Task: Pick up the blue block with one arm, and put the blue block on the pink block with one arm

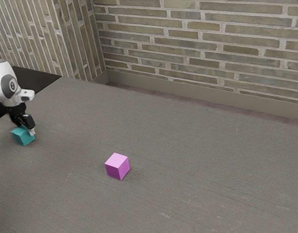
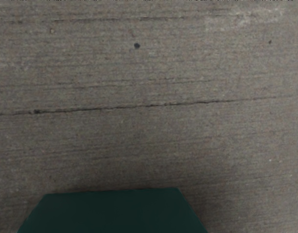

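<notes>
The blue block, teal in colour, rests on the grey table at the exterior view's far left. My gripper is down at the block's top, right over it. In the wrist view the blue block shows as a dark teal shape just under my hand. The pink block stands alone on the table, well to the exterior view's right of the blue block and nearer the front.
A brick wall runs along the back and left of the table. A black surface lies behind the arm at the far left. Bare table top stretches between the two blocks.
</notes>
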You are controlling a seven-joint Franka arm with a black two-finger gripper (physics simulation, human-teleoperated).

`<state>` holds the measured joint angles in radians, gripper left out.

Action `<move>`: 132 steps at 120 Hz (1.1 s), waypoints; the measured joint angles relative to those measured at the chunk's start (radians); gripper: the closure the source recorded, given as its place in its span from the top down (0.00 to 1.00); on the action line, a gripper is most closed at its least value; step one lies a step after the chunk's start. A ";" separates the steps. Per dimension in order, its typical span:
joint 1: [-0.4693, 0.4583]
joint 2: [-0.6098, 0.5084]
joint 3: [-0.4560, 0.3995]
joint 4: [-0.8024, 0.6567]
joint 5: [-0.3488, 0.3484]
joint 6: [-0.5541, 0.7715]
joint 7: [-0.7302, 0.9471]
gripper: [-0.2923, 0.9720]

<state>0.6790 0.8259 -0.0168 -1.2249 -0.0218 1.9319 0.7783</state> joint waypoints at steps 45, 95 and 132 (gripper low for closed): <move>0.003 -0.021 0.000 -0.035 0.004 -0.008 -0.007 0.69; -0.008 -0.093 0.003 -0.136 0.037 0.013 -0.031 0.50; -0.126 -0.354 -0.036 -0.359 0.053 0.041 -0.126 0.47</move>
<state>0.5525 0.4718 -0.0531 -1.5839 0.0308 1.9733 0.6528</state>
